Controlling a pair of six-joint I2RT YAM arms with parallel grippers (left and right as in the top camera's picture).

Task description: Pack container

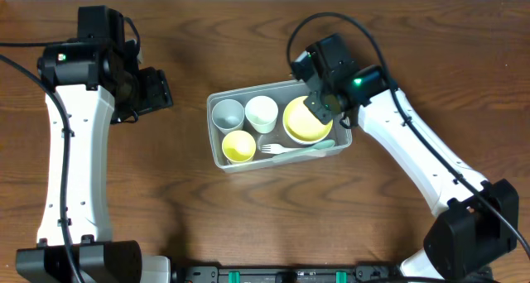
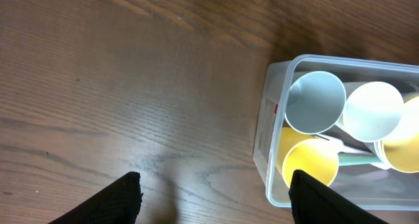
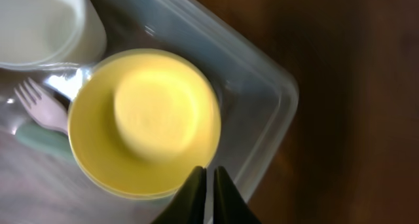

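The clear plastic container (image 1: 212,126) stands mid-table. It holds a grey cup (image 1: 228,114), a white cup (image 1: 262,112), a yellow cup (image 1: 239,146), a yellow bowl (image 1: 307,120) and a pale fork (image 1: 286,150). My right gripper (image 1: 319,103) is shut and empty just over the bowl's far rim. In the right wrist view its fingertips (image 3: 209,178) sit between the bowl (image 3: 144,119) and the container wall (image 3: 275,119). My left gripper (image 1: 153,91) is open and empty over bare table left of the container. The left wrist view (image 2: 216,185) shows the container (image 2: 262,139) to its right.
Dark wooden tabletop (image 1: 166,192) lies all around the container. The left wrist view shows the grey cup (image 2: 315,103), white cup (image 2: 373,111) and yellow cup (image 2: 309,162) inside the tub. The right wrist view shows the fork (image 3: 39,106) and white cup (image 3: 39,27).
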